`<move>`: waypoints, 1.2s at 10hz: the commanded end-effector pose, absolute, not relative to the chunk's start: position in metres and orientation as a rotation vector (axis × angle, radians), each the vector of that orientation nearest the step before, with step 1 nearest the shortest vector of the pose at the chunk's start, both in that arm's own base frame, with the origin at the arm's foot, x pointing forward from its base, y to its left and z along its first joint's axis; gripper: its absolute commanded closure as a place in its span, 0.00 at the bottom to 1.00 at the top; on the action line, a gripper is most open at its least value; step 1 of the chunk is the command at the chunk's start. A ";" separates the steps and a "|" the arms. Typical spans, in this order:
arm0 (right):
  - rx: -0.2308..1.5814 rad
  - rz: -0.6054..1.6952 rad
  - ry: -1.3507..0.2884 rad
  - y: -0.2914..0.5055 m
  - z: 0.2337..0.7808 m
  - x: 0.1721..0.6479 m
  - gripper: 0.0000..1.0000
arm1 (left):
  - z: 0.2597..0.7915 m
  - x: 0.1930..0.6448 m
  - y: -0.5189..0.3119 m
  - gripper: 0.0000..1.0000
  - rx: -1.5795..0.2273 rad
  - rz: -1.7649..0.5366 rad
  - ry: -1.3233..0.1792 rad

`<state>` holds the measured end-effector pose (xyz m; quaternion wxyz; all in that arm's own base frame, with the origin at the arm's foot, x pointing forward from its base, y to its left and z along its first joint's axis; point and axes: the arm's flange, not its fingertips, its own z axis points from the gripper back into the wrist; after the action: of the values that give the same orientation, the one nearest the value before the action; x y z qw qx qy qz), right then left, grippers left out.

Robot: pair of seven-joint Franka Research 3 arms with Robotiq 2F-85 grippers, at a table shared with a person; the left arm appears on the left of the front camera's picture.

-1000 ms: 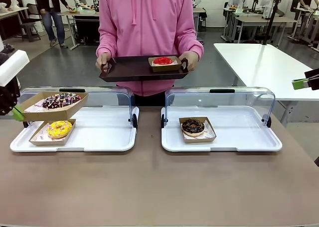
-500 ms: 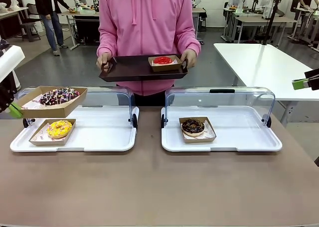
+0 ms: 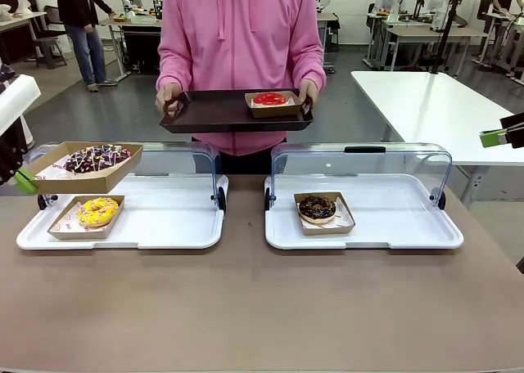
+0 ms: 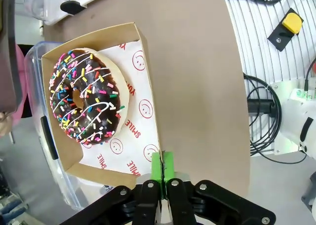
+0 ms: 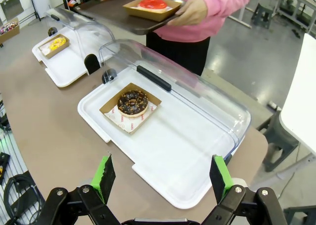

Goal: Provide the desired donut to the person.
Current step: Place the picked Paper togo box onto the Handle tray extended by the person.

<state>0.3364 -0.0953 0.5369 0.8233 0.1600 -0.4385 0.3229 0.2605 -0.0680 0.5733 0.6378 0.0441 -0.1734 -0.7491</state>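
The left gripper pinches the near edge of a brown cardboard tray, its green pads pressed together on the rim. Just beyond them lies a chocolate donut with coloured sprinkles, lifted above the white display tray. The right gripper stands spread wide and empty; beyond it sits a dark chocolate donut. The person in a pink hoodie holds a dark serving tray carrying a red glazed donut, far from both grippers.

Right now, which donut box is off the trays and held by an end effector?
The box with the chocolate sprinkle donut: the left end effector pinches its edge, lifted above the left tray. The yellow donut and the chocolate donut sit in trays.
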 end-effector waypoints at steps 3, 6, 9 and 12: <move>0.328 0.673 -0.915 -0.094 0.536 0.334 0.00 | 0.574 0.258 -0.069 1.00 0.107 -1.708 -0.384; 0.328 0.673 -0.915 -0.094 0.536 0.334 0.00 | 0.574 0.258 -0.069 1.00 0.107 -1.708 -0.384; 0.328 0.673 -0.915 -0.094 0.536 0.334 0.00 | 0.574 0.258 -0.069 1.00 0.107 -1.708 -0.384; 0.328 0.673 -0.915 -0.094 0.536 0.334 0.00 | 0.574 0.258 -0.069 1.00 0.107 -1.708 -0.384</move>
<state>0.3364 -0.0953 0.5369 0.8233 0.1600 -0.4385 0.3229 0.2605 -0.0680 0.5732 0.6378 0.0440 -0.1733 -0.7492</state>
